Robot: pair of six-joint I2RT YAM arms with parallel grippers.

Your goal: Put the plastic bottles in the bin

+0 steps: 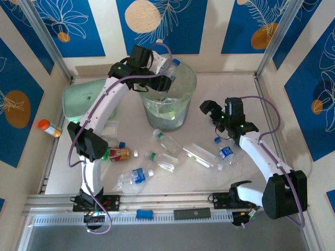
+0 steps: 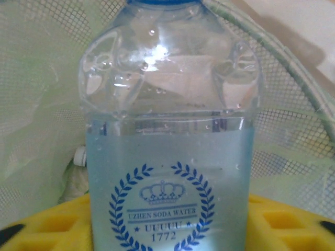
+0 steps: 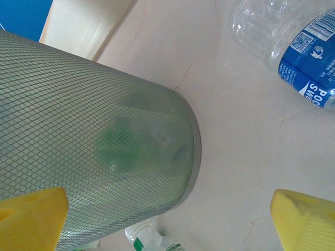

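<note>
Plastic bottle (image 2: 170, 157), blue-capped, is hanging over the mouth of the bin (image 1: 157, 117) between the yellow pads (image 2: 47, 225) of the left hand (image 1: 168, 73). Whether they are gripping or letting go, I cannot tell. It should be dropping squarely inside, clear of the far rim. The right hand (image 1: 211, 115) is hovering wide open, empty.
</note>
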